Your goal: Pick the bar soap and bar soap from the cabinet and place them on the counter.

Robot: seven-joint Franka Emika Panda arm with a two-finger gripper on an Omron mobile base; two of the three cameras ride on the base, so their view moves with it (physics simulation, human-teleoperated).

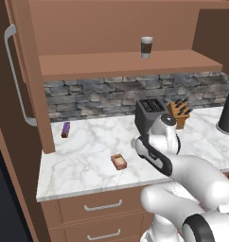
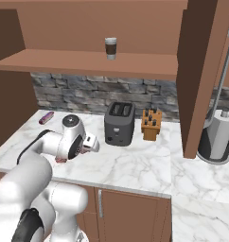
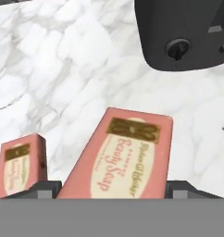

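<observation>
One bar soap lies flat on the white marble counter, near the dark toaster, and the other is between the fingertips of the gripper above the counter. The jaws are closed on the sides of that bar and hold it. Each bar looks light, stiff and smooth-wrapped, so it is probably best pinched across its narrow sides.

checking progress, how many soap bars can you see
2, one soap bar on the white counter near the toaster, another soap bar held between the fingertips above the counter. None seen on the cabinet shelf.
</observation>
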